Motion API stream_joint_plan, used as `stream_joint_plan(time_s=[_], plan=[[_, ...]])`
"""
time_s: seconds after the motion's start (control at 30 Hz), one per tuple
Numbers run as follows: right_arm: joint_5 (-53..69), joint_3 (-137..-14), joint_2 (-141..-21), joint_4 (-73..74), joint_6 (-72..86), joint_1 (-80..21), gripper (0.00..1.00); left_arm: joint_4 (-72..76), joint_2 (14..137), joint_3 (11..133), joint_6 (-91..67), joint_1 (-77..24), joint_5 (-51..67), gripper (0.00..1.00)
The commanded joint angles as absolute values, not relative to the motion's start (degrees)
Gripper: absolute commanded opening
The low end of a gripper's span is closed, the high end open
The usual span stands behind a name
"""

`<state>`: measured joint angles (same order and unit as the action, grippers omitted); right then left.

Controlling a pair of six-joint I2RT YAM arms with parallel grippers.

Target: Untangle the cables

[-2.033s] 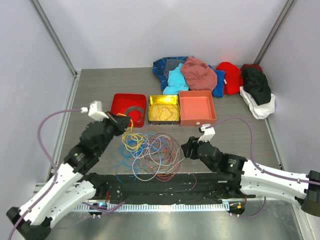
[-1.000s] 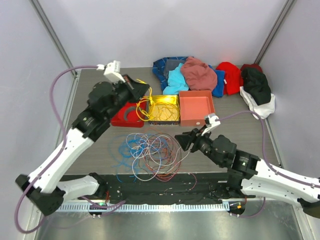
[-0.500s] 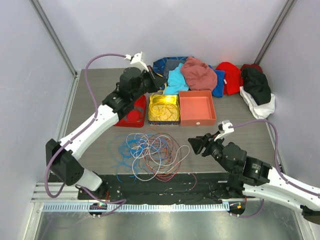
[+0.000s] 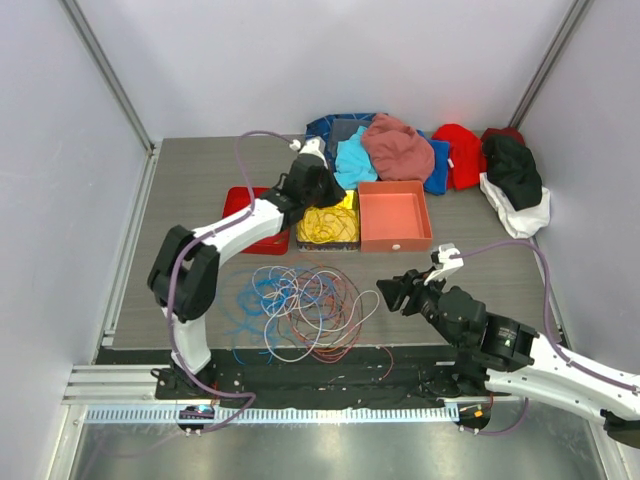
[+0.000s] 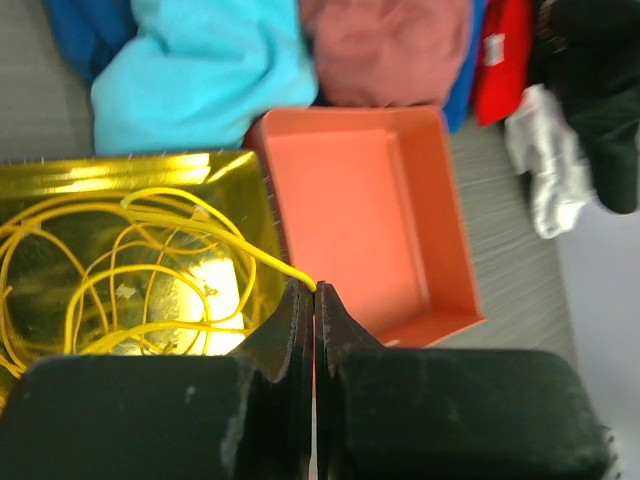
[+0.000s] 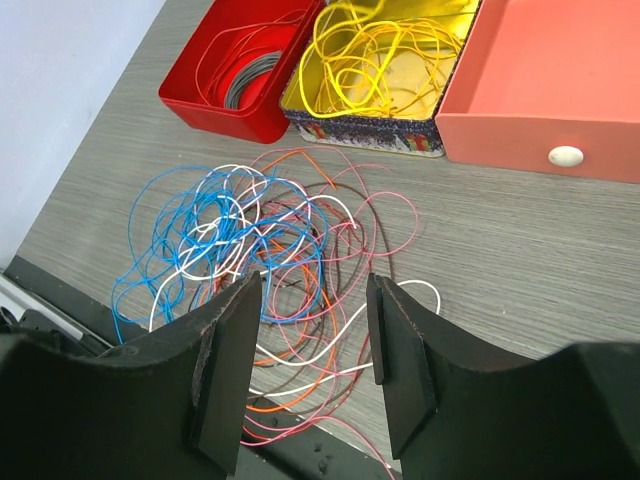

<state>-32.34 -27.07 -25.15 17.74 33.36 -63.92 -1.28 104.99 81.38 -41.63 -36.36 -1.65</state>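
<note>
Left gripper (image 5: 314,292), we note, pinches a thin yellow cable (image 4: 330,228) over the glossy gold tin (image 5: 130,168). Right gripper (image 6: 312,290) hangs parted near the looped cables (image 4: 305,305). Soft clothes (image 4: 400,145) crowd behind.

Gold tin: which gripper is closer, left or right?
Left. The left gripper hangs right over the gold tin, shut on a yellow cable trailing into it. The right gripper is open, well short of it, across the loose cable tangle.

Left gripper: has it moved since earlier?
Yes. Clamping a thin yellow cable, the left gripper moved away and rightward, from the red square tray's near edge to over the gold tray.
</note>
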Motion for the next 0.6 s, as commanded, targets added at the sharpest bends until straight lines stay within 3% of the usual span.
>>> stream_joint_plan(time_s=[0.0, 0.37, 0.43, 0.5, 0.57], plan=[[-34.3, -27.7, -26.1, 16.8, 33.6, -64.2, 0.54, 0.3, 108.6, 83.6, -42.9, -36.1, -1.4, 0.00], [-34.2, -27.2, -26.4, 17.6, 34.0, -64.2, 0.54, -0.9, 110.7, 78.0, -43.2, -35.3, -2.8, 0.00], [-34.2, -27.1, -26.2, 17.8, 34.5, -64.2, 0.54, -1.7, 110.5, 79.2, -42.5, -35.2, -2.6, 0.20], [-34.3, -27.0, -25.9, 17.8, 34.5, -64.2, 0.54, -2.9, 109.8, 79.6, -41.4, -35.3, -3.0, 0.54], [-34.7, -26.9, -25.6, 18.2, 34.4, -64.2, 0.54, -3.0, 107.2, 79.2, -41.0, -35.2, -3.7, 0.63]])
